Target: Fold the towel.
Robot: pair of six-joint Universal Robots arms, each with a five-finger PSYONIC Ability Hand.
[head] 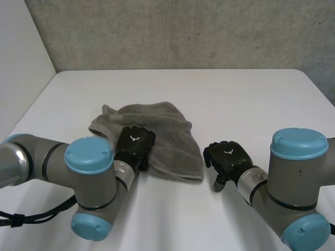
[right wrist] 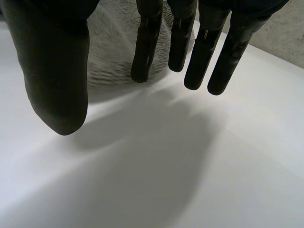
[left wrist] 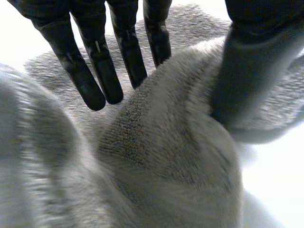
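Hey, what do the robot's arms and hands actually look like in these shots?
The left arm and right arm are thick grey tubes with round light-blue caps at the joints. The left hand and right hand are black, each with a small white mark on its back, slim fingers and a broader thumb.

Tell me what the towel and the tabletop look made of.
The towel looks like grey terry cloth, probably cotton: looped pile shows in the left wrist view, and it lies in soft rumpled folds. The table is smooth, hard, matte white with no grain; laminate or painted board, I cannot tell which.
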